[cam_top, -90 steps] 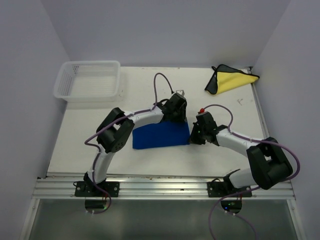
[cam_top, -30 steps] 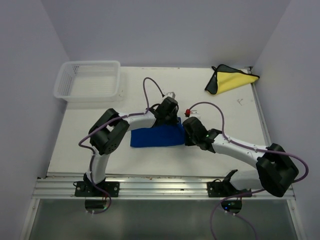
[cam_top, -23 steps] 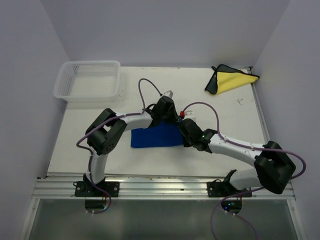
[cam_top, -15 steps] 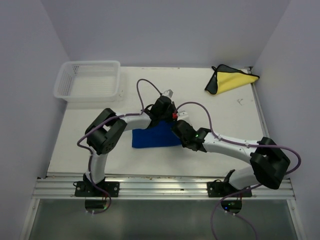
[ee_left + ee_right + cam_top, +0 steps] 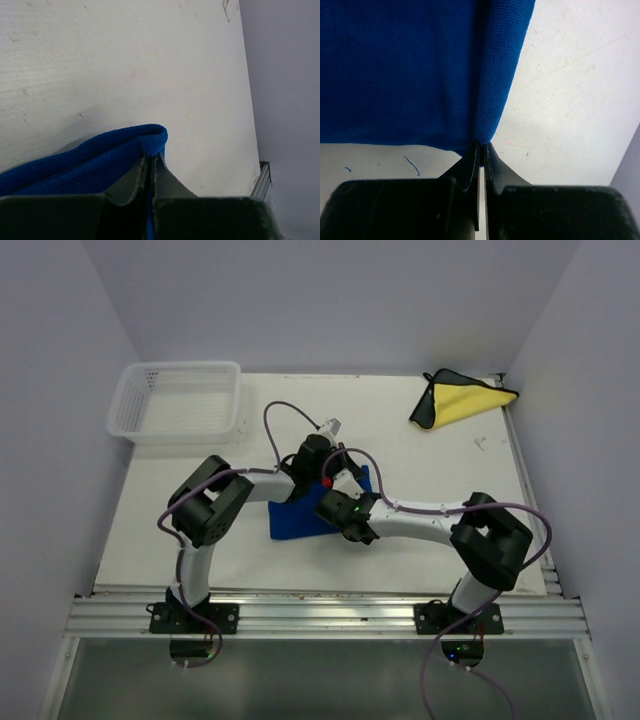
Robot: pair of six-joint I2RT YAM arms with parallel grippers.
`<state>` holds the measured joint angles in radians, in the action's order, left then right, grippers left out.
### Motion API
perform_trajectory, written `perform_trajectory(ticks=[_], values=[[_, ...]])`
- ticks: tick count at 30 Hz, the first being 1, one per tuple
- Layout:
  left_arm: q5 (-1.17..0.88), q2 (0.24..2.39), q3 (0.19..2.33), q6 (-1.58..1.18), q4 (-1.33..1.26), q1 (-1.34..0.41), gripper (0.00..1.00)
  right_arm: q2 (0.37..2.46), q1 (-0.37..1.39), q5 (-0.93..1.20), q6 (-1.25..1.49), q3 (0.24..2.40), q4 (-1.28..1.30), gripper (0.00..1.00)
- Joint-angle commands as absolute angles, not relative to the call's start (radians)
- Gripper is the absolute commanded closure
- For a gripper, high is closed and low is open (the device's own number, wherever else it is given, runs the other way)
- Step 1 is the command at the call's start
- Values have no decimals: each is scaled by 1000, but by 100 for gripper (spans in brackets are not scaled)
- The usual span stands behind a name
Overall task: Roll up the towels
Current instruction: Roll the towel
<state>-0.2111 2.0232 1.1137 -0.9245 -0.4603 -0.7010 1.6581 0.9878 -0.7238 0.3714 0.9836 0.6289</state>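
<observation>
Versus three seconds back: I've turned left gripper (image 5: 205,510) and right gripper, lifting right edge of blue towel (image 5: 288,522) a little. Cloth now narrower, bunched mid-table (image 5: 430,455) under wrists. My read: first turn of roll under way, not finished.
Left gripper (image 5: 150,159) pinched tight on doubled blue edge, right gripper (image 5: 481,148) clamped on blue fold too.
Yellow towel (image 5: 465,400) unmoved in far right corner, untouched, so second job pending.
Count: one table, two arms, one white mesh basket (image 5: 180,367), two towels, two grippers.
</observation>
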Motion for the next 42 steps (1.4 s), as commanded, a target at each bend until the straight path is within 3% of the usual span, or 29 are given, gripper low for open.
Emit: perform_trajectory(ticks=[1, 16, 20, 23, 24, 28, 33, 42], values=[[-245, 2025, 1104, -897, -571, -680, 100, 1689, 1020, -805, 368, 1014, 704, 100], [-221, 2033, 1066, -819, -511, -667, 100, 1773, 1075, -766, 322, 1055, 710, 99], [-212, 2033, 1060, -810, -512, -669, 100, 1747, 1077, -703, 304, 1043, 675, 85], [-210, 2036, 1058, -807, -514, -669, 100, 1671, 1077, -648, 314, 1005, 631, 73], [-210, 2039, 1057, -807, -515, -667, 100, 1622, 1077, -640, 325, 987, 620, 65], [-218, 2043, 1058, -811, -525, -669, 100, 1504, 1075, -634, 376, 944, 603, 52], [-215, 2043, 1063, -808, -528, -667, 100, 1336, 1043, -626, 498, 868, 537, 43], [-221, 2040, 1072, -808, -523, -667, 100, 1186, 649, -98, 695, 624, 215, 39]])
